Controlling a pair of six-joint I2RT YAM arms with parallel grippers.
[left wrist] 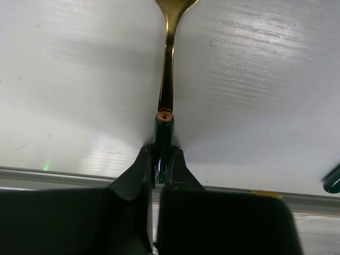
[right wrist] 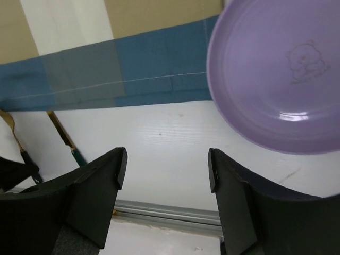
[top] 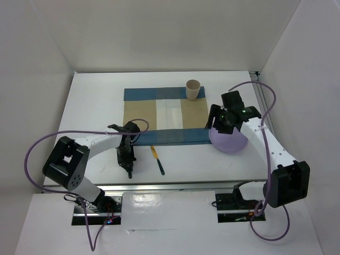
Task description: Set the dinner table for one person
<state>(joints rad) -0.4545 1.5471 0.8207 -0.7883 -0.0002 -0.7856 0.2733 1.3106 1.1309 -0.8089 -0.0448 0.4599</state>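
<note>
The left hand is shut tight on the dark green handle of a gold utensil. The utensil looks light, stiff and slick, so the handle seems the sensible hold. The white bench, rigid and flat, lies right beneath it, near the striped placemat. The right hand gapes wide and empty over the bench, beside a purple plate at the placemat's near right corner.

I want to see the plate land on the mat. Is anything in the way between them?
Nothing visible. The purple plate lies right at the near right corner of the striped mat, and the cup stands off at the mat's far edge.
</note>
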